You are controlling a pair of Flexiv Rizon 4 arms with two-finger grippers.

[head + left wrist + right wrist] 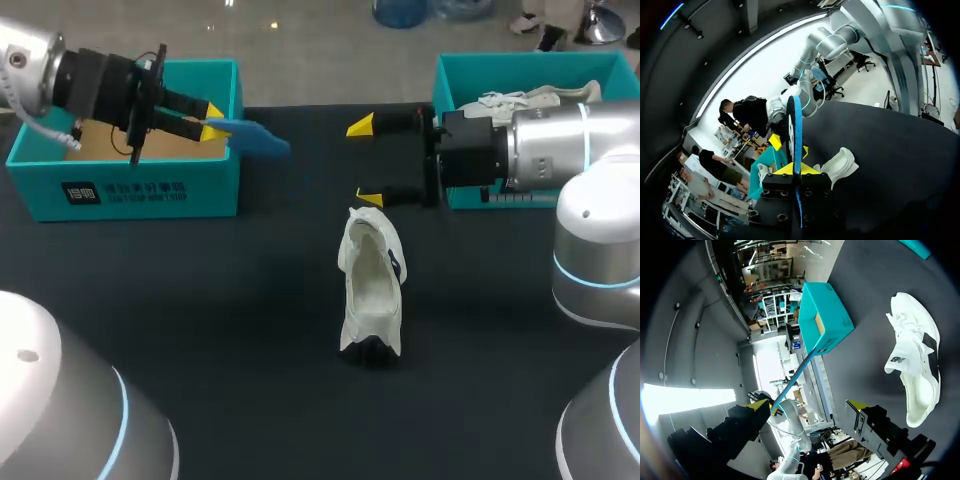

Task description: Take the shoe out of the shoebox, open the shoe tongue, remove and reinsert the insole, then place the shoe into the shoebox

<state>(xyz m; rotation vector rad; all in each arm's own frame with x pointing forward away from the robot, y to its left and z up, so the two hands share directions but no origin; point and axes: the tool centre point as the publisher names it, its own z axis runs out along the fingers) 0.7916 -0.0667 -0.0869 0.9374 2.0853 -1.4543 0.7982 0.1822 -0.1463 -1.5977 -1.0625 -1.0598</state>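
On table (250, 300), shoe (372, 283) lengthwise near-to-far

Silver-grey arms (548, 148) bear blue light rings (592, 283), black wrists (468, 150), yellow-tipped fingers (362, 126).

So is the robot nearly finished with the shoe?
About halfway. Done: the white shoe is out on the table, and its blue insole has been taken out. In hand: the left gripper pinches that insole beside the left shoebox, while the right gripper waits open near the shoe. Left: slide the insole back in, then put the shoe into a shoebox.
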